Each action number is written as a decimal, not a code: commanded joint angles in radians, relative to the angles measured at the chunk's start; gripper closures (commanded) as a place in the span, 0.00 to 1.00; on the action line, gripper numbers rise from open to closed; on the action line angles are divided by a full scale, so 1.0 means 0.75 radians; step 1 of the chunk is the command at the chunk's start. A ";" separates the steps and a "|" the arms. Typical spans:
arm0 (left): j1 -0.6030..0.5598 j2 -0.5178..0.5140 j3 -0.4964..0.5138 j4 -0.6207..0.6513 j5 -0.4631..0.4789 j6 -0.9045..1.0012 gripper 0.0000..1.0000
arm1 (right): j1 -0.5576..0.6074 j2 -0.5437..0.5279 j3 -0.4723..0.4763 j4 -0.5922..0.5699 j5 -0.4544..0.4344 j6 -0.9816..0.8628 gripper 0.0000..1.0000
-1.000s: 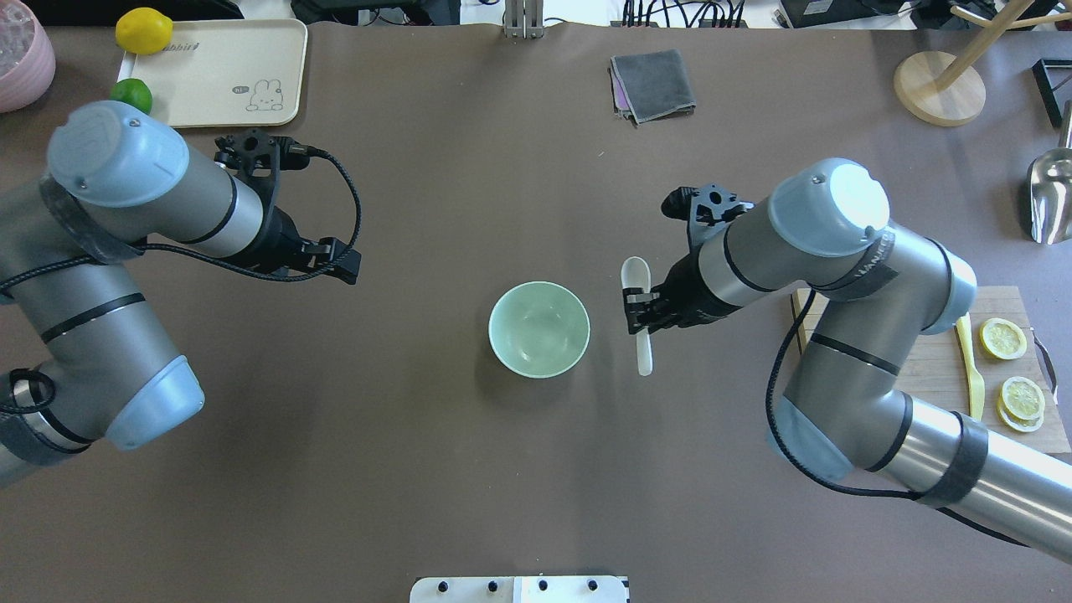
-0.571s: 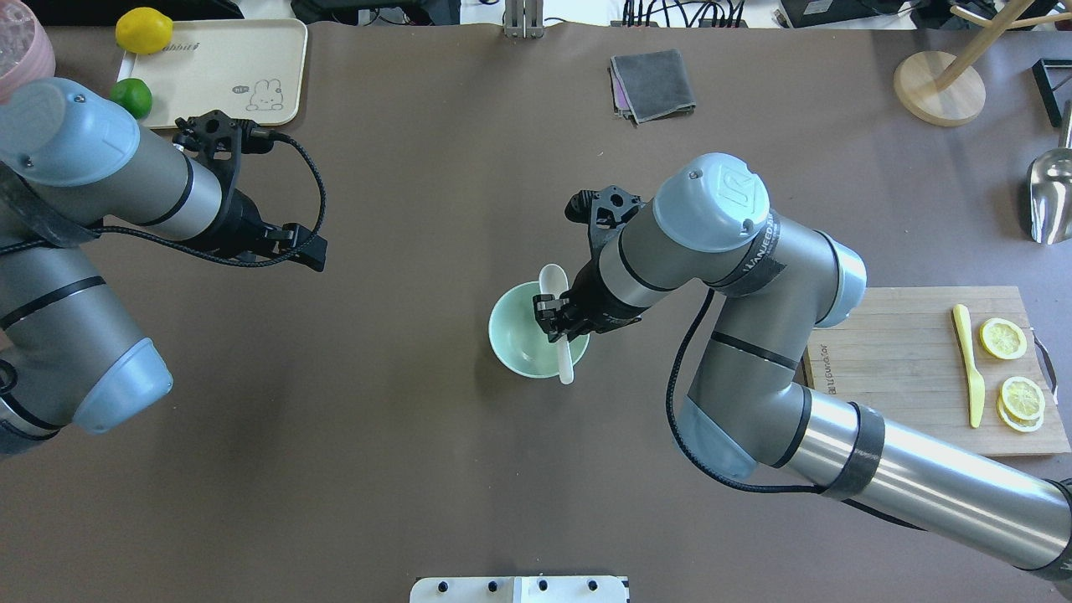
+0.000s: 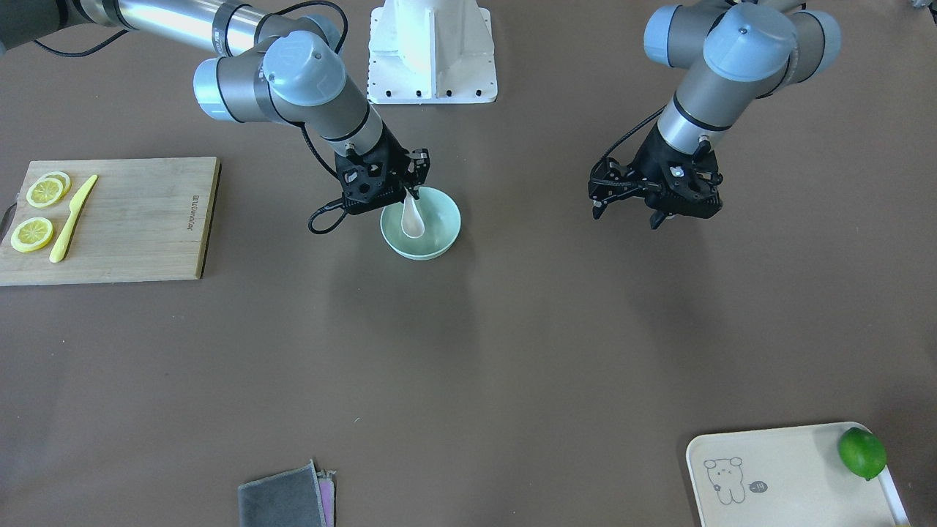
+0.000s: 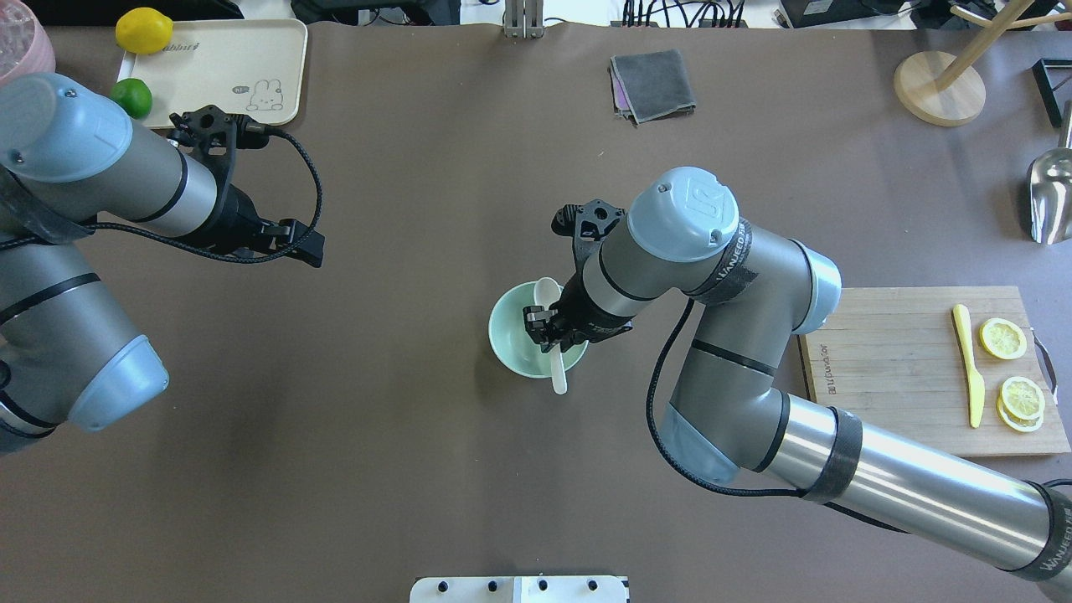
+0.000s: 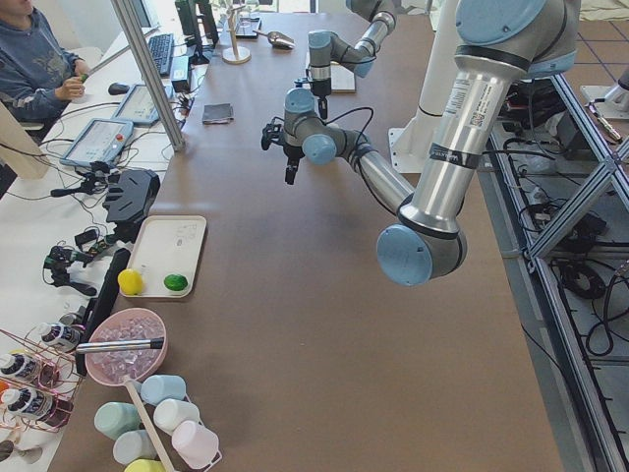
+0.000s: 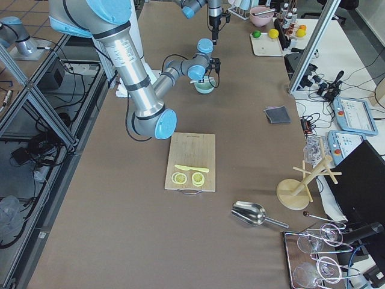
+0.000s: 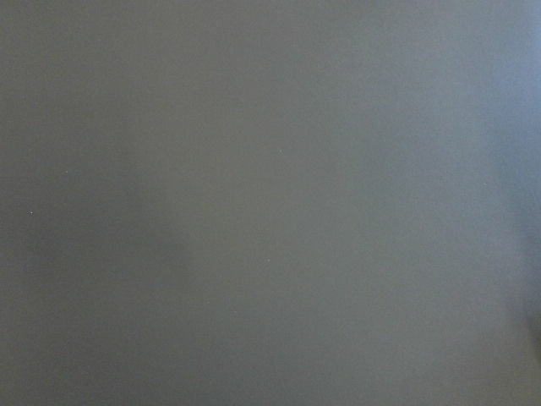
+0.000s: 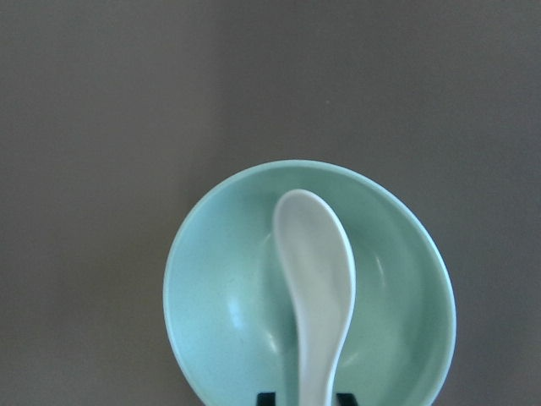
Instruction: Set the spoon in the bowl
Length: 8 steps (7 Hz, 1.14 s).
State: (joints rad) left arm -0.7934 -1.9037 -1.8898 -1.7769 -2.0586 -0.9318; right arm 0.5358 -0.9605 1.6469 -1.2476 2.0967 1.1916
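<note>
The pale mint-green bowl point(image 4: 511, 347) stands mid-table; it also shows in the front view point(image 3: 439, 234) and the right wrist view point(image 8: 203, 279). The off-white spoon point(image 4: 547, 293) is tilted, with its scoop above the bowl and its handle reaching out over the near rim. My right gripper point(image 4: 549, 328) is shut on the spoon's handle just above the bowl. In the right wrist view the fingertips point(image 8: 265, 397) flank the spoon point(image 8: 313, 262). My left gripper point(image 4: 308, 244) looks open and empty, well to the left of the bowl. The left wrist view shows only bare table.
A wooden cutting board point(image 4: 896, 368) with lemon slices and a yellow knife point(image 4: 968, 368) lies at the right. A grey cloth point(image 4: 653, 84) lies at the back. A cream tray point(image 4: 226, 71), a lemon and a lime point(image 4: 132, 96) are at the back left.
My right gripper has carried the spoon leftward from beside the bowl to over it, and the scoop now hovers above it. My left arm has drawn back to the left.
</note>
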 commanded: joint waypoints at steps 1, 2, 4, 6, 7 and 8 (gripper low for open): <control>-0.022 0.002 -0.002 0.001 -0.002 0.003 0.03 | 0.024 -0.002 -0.009 -0.001 -0.010 -0.004 0.00; -0.038 0.018 -0.004 0.001 -0.020 0.009 0.03 | 0.075 -0.008 -0.005 -0.001 0.021 -0.006 0.00; -0.169 0.134 -0.026 0.001 -0.132 0.194 0.03 | 0.280 -0.136 0.011 0.001 0.198 -0.146 0.00; -0.365 0.320 -0.027 0.001 -0.219 0.547 0.03 | 0.544 -0.409 0.056 0.001 0.286 -0.507 0.00; -0.475 0.418 -0.017 0.001 -0.247 0.733 0.03 | 0.695 -0.561 0.056 -0.003 0.301 -0.780 0.00; -0.614 0.490 0.024 0.011 -0.306 0.960 0.03 | 0.847 -0.690 0.052 -0.050 0.311 -1.032 0.00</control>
State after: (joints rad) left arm -1.1389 -1.6098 -1.8972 -1.7745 -2.2439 -0.4021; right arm 1.0341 -1.3526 1.6862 -1.2577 2.3160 0.6473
